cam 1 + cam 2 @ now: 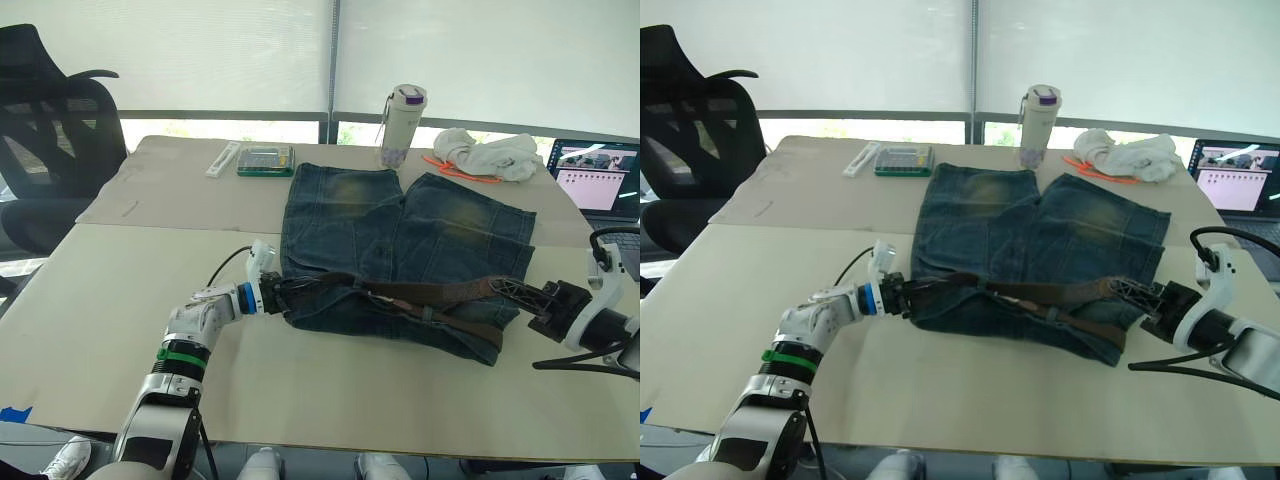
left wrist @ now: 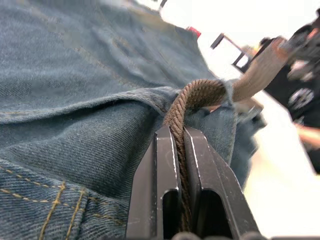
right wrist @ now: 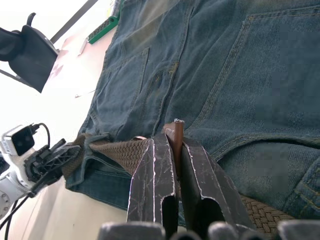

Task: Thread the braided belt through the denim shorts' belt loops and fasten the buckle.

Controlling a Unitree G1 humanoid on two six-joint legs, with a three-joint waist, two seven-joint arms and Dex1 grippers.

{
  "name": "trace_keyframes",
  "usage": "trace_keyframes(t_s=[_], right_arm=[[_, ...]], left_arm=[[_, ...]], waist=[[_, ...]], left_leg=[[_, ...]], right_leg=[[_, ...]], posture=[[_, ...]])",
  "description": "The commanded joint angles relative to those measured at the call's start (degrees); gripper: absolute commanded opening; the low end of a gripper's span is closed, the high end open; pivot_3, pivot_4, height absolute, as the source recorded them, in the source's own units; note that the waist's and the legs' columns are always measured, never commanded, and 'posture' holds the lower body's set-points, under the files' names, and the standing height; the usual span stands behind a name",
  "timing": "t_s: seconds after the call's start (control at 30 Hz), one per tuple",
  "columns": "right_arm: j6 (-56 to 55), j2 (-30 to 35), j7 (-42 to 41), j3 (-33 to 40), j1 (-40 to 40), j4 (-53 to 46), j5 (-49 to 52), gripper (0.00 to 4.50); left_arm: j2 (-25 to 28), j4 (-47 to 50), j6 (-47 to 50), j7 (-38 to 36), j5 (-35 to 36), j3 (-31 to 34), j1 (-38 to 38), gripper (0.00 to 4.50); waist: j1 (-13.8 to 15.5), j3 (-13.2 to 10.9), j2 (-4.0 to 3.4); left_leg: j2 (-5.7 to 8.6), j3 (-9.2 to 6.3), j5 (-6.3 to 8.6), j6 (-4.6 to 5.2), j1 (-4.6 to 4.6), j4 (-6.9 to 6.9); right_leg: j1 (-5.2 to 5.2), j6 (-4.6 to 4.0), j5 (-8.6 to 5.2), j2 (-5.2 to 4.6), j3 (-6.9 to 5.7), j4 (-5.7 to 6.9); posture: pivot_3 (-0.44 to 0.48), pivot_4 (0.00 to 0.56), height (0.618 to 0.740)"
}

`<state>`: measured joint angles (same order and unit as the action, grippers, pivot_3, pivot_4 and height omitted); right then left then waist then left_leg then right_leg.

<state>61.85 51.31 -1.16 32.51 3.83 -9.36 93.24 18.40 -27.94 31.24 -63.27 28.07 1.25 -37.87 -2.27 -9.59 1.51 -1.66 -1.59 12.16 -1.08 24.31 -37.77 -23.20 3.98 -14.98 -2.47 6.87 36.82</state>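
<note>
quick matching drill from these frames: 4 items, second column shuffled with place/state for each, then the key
1. belt
2. shorts
3. bottle
4. white cloth

A. bunched at the table's far right
B. upright beyond the shorts' leg hems
C. spread flat, waistband toward the robot
D. pinched at both ends by the left gripper and right gripper

Pairs: 1-D, 2-C, 3-B, 4-A

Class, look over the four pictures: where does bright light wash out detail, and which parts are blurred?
Left wrist view: the background is blown out white behind the denim shorts, and the right gripper is blurred. Right wrist view: the table glares pale, while the braided belt stays sharp. Eye views: the window blinds are bright and flat.
</note>
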Motion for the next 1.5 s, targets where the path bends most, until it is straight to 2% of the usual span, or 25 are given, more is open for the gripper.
trace_keyframes(t_s=[0.03,0.13,0.53,0.8,1.0,1.27,1.5], right_arm=[[-1.5,0.5,-1.7,1.2,0.8,-0.1,-2.3,0.00],[-1.7,0.9,-2.8,1.2,1.2,1.1,-5.8,0.00],[-3.0,-0.8,-5.8,-2.8,6.0,1.6,-19.7,0.00],[-4.4,-2.1,-8.6,-3.9,7.9,1.2,-27.8,0.00],[-2.6,-3.7,-8.1,-3.8,8.8,1.1,-30.1,0.00],[-1.0,-3.0,-8.5,-9.2,9.6,0.9,-37.6,0.00],[-5.1,-4.1,-9.6,-12.7,12.0,0.4,-45.5,0.00]], left_arm=[[0.9,4.0,2.2,-3.7,3.4,1.3,0.9,0.03],[2.6,7.5,4.4,-7.9,4.8,0.1,3.3,0.03],[4.6,12.9,9.7,-13.9,7.2,-2.5,7.5,0.03],[3.9,12.4,8.7,-12.3,4.7,-5.9,8.6,0.03],[2.5,9.0,10.2,-6.4,2.5,-6.2,7.2,0.03],[2.8,6.4,11.9,-4.5,-1.3,-10.4,7.1,0.03],[2.2,4.3,11.6,-1.1,-3.9,-12.1,6.6,0.03]], waist=[[-0.1,0.0,0.00],[-0.3,0.0,-0.01],[-0.2,0.0,-0.02],[-0.1,0.0,-0.02],[-0.1,0.0,-0.04],[-0.1,0.1,-0.12],[0.0,0.2,-0.30]], left_leg=[[0.00,0.00,0.00,0.00,0.00,0.00],[0.00,0.01,0.00,0.00,-0.01,0.00],[-0.02,0.01,0.00,0.00,-0.05,-0.02],[-0.01,0.01,0.00,0.00,-0.03,-0.03],[-0.01,0.01,0.00,0.00,-0.06,-0.04],[0.00,0.01,0.00,0.00,-0.09,-0.04],[0.02,0.02,0.00,0.00,-0.16,-0.05]], right_leg=[[0.00,0.00,0.00,0.00,0.00,0.00],[0.00,0.00,0.00,0.00,0.00,0.01],[-0.01,-0.01,0.00,0.01,0.01,0.09],[-0.01,-0.01,0.00,0.01,0.00,0.08],[0.00,-0.01,0.00,0.00,0.01,0.12],[0.02,0.00,0.00,0.00,0.01,0.12],[0.08,0.00,0.00,-0.01,0.03,0.13]], posture=[[0.000,0.150,0.737],[0.000,0.150,0.737],[0.000,0.150,0.737],[0.000,0.150,0.737],[0.000,0.150,0.737],[0.000,0.150,0.737],[0.000,0.150,0.737]])
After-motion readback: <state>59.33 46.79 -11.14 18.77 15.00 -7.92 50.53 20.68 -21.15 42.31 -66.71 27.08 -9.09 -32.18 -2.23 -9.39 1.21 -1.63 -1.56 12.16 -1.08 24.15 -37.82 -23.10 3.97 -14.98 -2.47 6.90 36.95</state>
